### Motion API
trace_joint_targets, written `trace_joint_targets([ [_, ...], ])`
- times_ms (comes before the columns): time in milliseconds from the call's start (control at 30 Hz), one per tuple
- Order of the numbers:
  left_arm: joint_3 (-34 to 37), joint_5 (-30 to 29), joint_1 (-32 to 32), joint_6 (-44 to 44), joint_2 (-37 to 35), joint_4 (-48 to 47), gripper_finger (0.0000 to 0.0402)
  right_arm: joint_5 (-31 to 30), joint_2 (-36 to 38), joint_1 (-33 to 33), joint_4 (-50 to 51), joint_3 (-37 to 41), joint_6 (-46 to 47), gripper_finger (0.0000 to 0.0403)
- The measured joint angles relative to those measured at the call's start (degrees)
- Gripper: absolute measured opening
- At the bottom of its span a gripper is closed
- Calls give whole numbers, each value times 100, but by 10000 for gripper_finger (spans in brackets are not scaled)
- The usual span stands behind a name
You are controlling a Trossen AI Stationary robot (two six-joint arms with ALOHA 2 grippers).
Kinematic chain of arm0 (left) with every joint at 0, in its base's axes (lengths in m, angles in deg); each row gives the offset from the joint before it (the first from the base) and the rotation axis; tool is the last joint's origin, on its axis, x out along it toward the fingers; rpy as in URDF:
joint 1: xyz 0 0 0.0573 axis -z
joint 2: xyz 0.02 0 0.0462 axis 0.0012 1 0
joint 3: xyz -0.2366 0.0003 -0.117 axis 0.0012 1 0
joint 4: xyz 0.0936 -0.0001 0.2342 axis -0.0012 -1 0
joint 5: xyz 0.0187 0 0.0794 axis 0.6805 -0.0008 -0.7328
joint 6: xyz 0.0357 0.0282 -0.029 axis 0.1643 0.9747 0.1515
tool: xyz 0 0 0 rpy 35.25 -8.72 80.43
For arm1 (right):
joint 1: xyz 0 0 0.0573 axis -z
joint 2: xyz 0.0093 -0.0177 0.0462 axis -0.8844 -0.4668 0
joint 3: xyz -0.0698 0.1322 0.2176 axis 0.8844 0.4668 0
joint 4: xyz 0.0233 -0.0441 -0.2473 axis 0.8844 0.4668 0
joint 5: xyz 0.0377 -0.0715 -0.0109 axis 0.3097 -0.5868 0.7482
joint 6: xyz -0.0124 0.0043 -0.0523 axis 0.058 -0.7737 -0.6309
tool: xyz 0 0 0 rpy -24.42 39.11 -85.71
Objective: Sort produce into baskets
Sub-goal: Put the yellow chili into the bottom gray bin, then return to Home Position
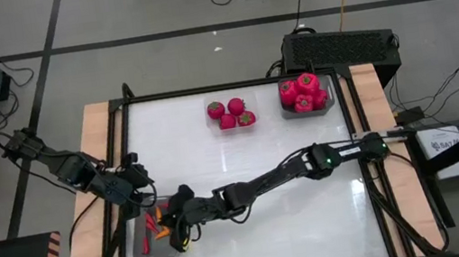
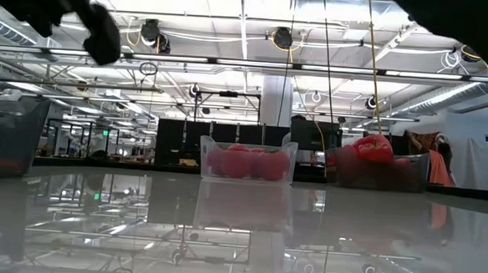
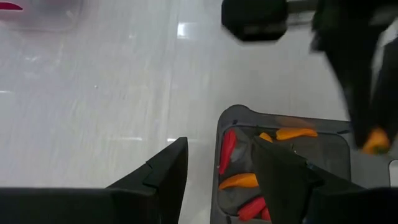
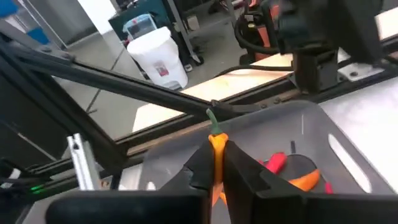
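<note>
Right wrist view, held piece: a slender orange pepper (image 4: 217,146) with a green stem stands upright, pinched between the fingers of the right gripper (image 4: 217,171).
Right gripper: narrow, closed on the orange pepper, poised over the near-left grey tray (image 4: 348,149); in the high view it (image 1: 183,229) sits above that tray, at the end of an arm stretched across the table from the right.
Near-left tray: holds red and orange pepper pieces (image 3: 239,182); it (image 1: 141,251) lies at the table's front-left corner.
Left gripper: fingers partly open with nothing between them (image 3: 230,180), hovering at the tray's edge; in the high view it (image 1: 141,195) is just beside the tray's far end.
Far-right tray: a grey tray (image 1: 328,105) heaped with round red fruits (image 1: 302,93) near the table's back-right corner.
Other fruits: four red fruits with green tops (image 1: 231,113) clustered in a clear-walled container on the white table (image 1: 298,218) near its back edge, left of the far-right tray.
Low view: the red fruits appear inside a clear-walled container (image 2: 248,163), with the heaped tray (image 2: 376,167) to its right.
Surroundings: a black box (image 1: 340,46) stands behind the table's back-right corner.
</note>
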Motion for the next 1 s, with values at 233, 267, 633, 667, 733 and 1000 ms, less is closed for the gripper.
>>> trace_joint_targets([
  [233, 0, 0, 0, -20, 2, -12, 183, -115, -187, 39, 38, 12, -1, 59],
  [267, 0, 0, 0, -28, 0, -9, 183, -123, -187, 49, 78, 8, -23, 70],
  [633, 0, 36, 0, -37, 2, -16, 183, -105, -183, 166, 177, 7, 34, 165],
  [667, 0, 45, 0, -37, 2, -16, 183, -103, -152, 164, 201, 7, 29, 168],
  [733, 0, 48, 0, -34, 2, -18, 183, -85, -111, 157, 196, 7, -4, 170],
  [1000, 0, 49, 0, 145, 0, 45, 183, 48, 554, 205, 1359, 7, 191, 165],
])
